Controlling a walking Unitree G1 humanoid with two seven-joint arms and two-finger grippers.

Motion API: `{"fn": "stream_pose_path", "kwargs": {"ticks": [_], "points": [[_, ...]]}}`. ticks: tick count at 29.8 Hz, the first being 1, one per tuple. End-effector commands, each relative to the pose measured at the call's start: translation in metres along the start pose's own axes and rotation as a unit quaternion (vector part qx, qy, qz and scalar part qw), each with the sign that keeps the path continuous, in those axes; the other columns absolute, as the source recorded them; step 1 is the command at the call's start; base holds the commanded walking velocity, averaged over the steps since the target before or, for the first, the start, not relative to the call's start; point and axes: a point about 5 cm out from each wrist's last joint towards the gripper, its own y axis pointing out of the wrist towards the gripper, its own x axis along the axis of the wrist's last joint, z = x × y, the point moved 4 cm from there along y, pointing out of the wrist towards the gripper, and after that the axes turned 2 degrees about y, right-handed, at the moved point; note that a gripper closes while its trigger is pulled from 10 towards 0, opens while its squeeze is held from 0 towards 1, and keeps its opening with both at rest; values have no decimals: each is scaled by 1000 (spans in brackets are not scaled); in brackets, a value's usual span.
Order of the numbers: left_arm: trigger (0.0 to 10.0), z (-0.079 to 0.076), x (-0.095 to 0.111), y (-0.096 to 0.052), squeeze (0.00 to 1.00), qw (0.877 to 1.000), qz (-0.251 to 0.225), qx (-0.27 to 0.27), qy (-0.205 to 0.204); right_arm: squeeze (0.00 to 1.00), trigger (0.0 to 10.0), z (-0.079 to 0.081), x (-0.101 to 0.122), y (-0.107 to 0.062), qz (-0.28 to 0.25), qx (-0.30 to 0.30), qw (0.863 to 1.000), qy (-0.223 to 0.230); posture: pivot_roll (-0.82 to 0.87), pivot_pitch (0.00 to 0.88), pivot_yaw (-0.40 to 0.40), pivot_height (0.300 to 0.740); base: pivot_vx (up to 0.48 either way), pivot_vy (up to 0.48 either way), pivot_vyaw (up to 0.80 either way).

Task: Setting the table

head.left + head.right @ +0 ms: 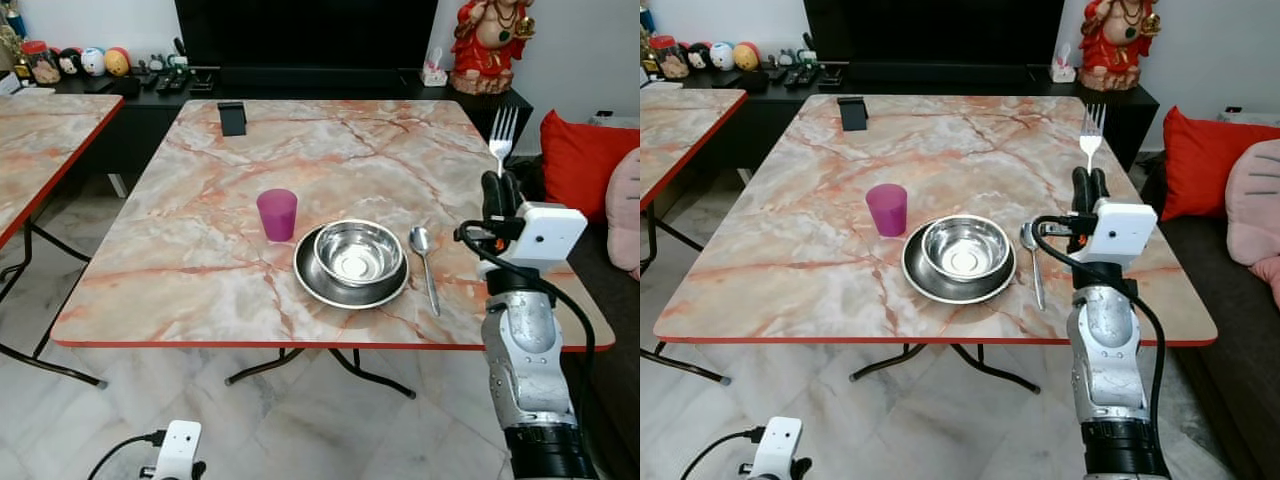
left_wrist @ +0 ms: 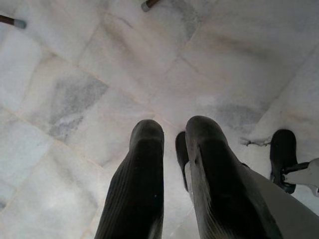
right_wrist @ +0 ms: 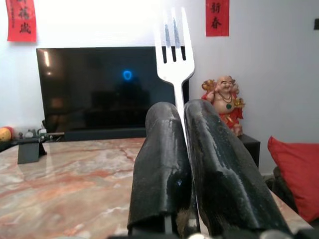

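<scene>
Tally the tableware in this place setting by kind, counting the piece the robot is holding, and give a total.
Cups: 1, pink cup
Plates: 1, steel plate
Bowls: 1, steel bowl on the plate
Spoons: 1, spoon right of the plate
Forks: 1, fork upright in the right gripper
Total: 5

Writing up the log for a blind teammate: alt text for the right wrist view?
The right gripper has its two black fingers shut on a silver fork, held upright with tines up. Behind it are a marble-patterned table, a dark TV and a red figurine.
</scene>
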Motion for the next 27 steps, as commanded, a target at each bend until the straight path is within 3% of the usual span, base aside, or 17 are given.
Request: {"fn": "stream_pose_path", "kwargs": {"ticks": [1,27], "points": [[10000,-5,1,0,0,1000,-2,-5,1,0,10000,-3,3,3,-2,-4,1000,-1,-7,0,-15,740,0,-394,0],[10000,-2,-2,0,0,1000,1,-1,-11,0,10000,6,-15,-1,50,12,999,0,-10,0,-9,740,0,-24,0]]}}
